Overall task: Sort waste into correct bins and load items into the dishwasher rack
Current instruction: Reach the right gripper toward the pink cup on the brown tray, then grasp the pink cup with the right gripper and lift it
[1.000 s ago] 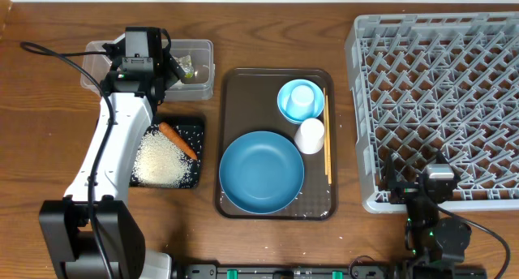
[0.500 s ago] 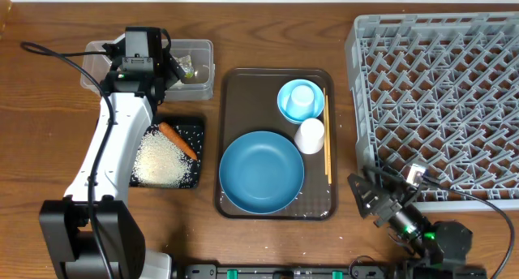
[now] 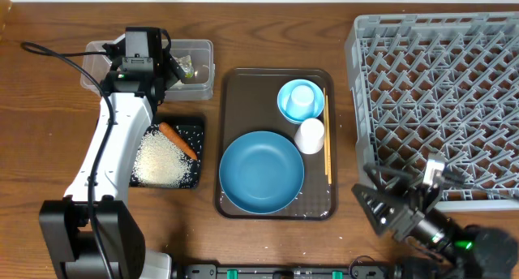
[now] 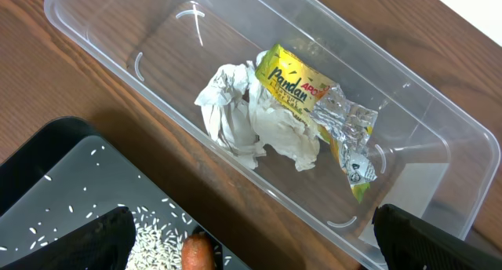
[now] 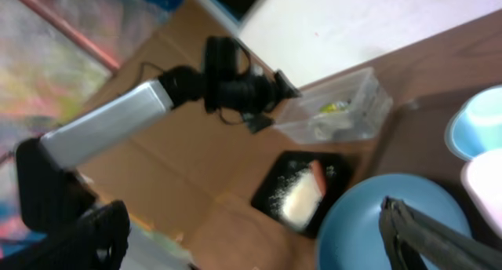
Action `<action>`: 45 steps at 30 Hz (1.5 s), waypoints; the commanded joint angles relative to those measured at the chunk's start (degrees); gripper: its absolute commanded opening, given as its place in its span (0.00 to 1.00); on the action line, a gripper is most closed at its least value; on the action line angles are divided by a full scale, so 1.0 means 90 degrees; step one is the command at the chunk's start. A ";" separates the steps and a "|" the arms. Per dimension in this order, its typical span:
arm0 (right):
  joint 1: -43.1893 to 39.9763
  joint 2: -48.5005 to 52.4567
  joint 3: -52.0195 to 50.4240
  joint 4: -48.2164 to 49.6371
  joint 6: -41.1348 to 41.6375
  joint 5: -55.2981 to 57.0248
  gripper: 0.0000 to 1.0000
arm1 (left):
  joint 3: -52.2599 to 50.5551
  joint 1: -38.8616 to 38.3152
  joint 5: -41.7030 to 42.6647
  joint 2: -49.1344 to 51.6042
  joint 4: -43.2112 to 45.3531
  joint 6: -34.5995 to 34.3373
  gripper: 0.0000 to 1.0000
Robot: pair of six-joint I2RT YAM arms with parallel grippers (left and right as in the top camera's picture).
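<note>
The left pincer (image 4: 252, 240) hangs open above the clear tub (image 4: 157, 82), while the right pincer (image 3: 377, 199), aimed leftward, gapes empty beside the rack (image 3: 438, 92).

Blurred: clear tub (image 5: 367, 105) beyond black tray (image 5: 335, 169) and blue bowl (image 5: 376, 223).

"Pandan" in dark script on the yellow-green wrapper (image 4: 314, 93), smaller print unreadable

Overhead straight down, wrist views share clear tub (image 4: 157, 66)
</note>
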 commanded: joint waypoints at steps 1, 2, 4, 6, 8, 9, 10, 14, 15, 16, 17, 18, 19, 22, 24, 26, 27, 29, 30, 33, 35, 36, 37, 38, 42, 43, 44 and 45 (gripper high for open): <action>-0.0121 0.0911 0.1195 -0.1115 -0.1945 0.0624 0.99 | -0.0002 -0.0002 -0.0034 0.0058 0.0000 0.0034 0.99; -0.0107 0.1258 0.1654 -0.1770 -0.2390 0.0979 0.99 | -0.0002 -0.0002 -0.0034 0.0058 0.0000 0.0034 0.99; -0.0019 0.1906 0.2523 -0.2936 -0.3220 0.1846 0.99 | -0.0002 0.0000 -0.0034 0.0058 0.0000 0.0034 0.99; 0.0189 0.2608 0.3407 -0.3966 -0.3837 0.2973 0.99 | -0.0002 0.0000 -0.0034 0.0058 0.0000 0.0034 0.99; 0.0444 0.3181 0.4029 -0.4580 -0.4104 0.3801 0.99 | -0.0002 -0.0002 -0.0034 0.0058 0.0000 0.0034 0.99; 0.0622 0.3512 0.4347 -0.4881 -0.4136 0.4194 0.99 | -0.0002 0.0000 -0.0034 0.0058 0.0000 0.0034 0.99; 0.0818 0.3844 0.4624 -0.5144 -0.4133 0.4493 0.99 | -0.0002 -0.0002 -0.0034 0.0058 0.0000 0.0034 0.99; 0.1690 0.5039 0.5306 -0.5639 -0.4138 0.4981 0.99 | -0.0002 -0.0002 -0.0034 0.0058 0.0000 0.0034 0.99; 0.1977 0.5360 0.5418 -0.5685 -0.4148 0.5163 0.99 | -0.0002 -0.0002 -0.0034 0.0058 0.0000 0.0034 0.99; 0.2276 0.5678 0.5513 -0.5717 -0.4146 0.5416 0.99 | -0.0002 -0.0002 -0.0034 0.0058 0.0000 0.0034 0.99; 0.2582 0.5999 0.5593 -0.5739 -0.4143 0.5714 0.99 | -0.0002 0.0000 -0.0034 0.0058 0.0000 0.0034 0.99; 0.2829 0.6261 0.5642 -0.5731 -0.4143 0.5969 0.99 | -0.0002 0.0000 -0.0034 0.0058 0.0000 0.0034 0.99; 0.3099 0.6562 0.5680 -0.5693 -0.4085 0.6305 0.99 | -0.0002 0.0000 -0.0034 0.0058 0.0000 0.0034 0.99; 0.3670 0.7351 0.5697 -0.5523 -0.3633 0.7101 0.99 | -0.0002 -0.0002 -0.0034 0.0058 0.0000 0.0034 0.99; 0.3917 0.7854 0.5697 -0.5377 -0.3614 0.7074 0.99 | -0.0002 -0.0002 -0.0034 0.0058 0.0000 0.0034 0.99; 0.4087 0.8279 0.5697 -0.5265 -0.3470 0.7087 0.99 | -0.0002 0.0000 -0.0034 0.0058 0.0000 0.0034 0.99; 0.4129 0.8442 0.5697 -0.5212 -0.3385 0.7084 0.99 | -0.0002 0.0000 -0.0034 0.0058 -0.0002 0.0034 0.99; 0.4192 0.8735 0.5697 -0.5081 -0.3145 0.7125 0.99 | -0.0002 -0.0002 -0.0034 0.0058 0.0000 0.0034 0.99; 0.4206 0.8867 0.5697 -0.5008 -0.3019 0.7191 0.99 | -0.0002 -0.0002 -0.0034 0.0058 0.0000 0.0034 0.99; 0.4209 0.9119 0.5697 -0.4772 -0.2917 0.7206 0.99 | -0.0002 0.0000 -0.0034 0.0058 0.0000 0.0034 0.99; 0.4209 0.9270 0.5697 -0.4609 -0.2926 0.7106 0.99 | -0.0002 0.0000 -0.0034 0.0058 0.0000 0.0034 0.99; 0.4209 0.9326 0.5697 -0.4575 -0.2926 0.7104 0.99 | -0.0002 0.0000 -0.0034 0.0058 0.0000 0.0034 0.99; 0.4209 0.9403 0.5695 -0.4534 -0.2929 0.7104 0.99 | -0.0002 -0.0002 -0.0034 0.0058 0.0000 0.0034 0.99; 0.4209 0.9493 0.5695 -0.4510 -0.2953 0.7104 0.99 | -0.0002 -0.0002 -0.0034 0.0058 0.0000 0.0034 0.99; 0.4209 0.9896 0.5695 -0.4476 -0.2975 0.7135 0.99 | -0.0002 0.0000 -0.0034 0.0058 0.0000 0.0034 0.99; 0.4209 1.0020 0.5695 -0.4461 -0.2975 0.7157 0.99 | -0.0002 -0.0002 -0.0034 0.0058 0.0000 0.0034 0.99; 0.4197 1.0127 0.5695 -0.4454 -0.2973 0.7218 0.99 | -0.0002 -0.0002 -0.0034 0.0058 0.0000 0.0034 0.99; 0.4177 1.0244 0.5695 -0.4449 -0.2973 0.7293 0.99 | -0.0002 -0.0002 -0.0034 0.0058 0.0000 0.0034 0.99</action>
